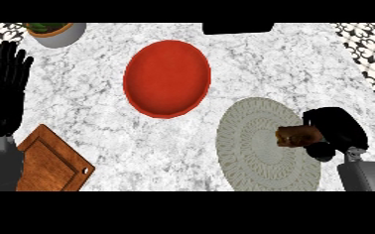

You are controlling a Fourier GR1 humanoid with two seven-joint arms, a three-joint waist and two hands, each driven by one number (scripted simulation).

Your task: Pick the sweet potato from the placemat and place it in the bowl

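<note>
Marble counter (219, 54) — red bowl (167, 78) bare inside

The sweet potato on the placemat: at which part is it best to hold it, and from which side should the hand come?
Grip the sweet potato across its short width, coming from the right. It lies lengthwise left to right on the placemat, and its right end is already under the right hand, whose fingers appear to curl round it. The left end stays free and points roughly toward the red bowl.

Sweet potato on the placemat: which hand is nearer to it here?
Right. The right hand is at the sweet potato, curled against its right end over the placemat. The left hand rests open at the far left edge, across the counter.
</note>
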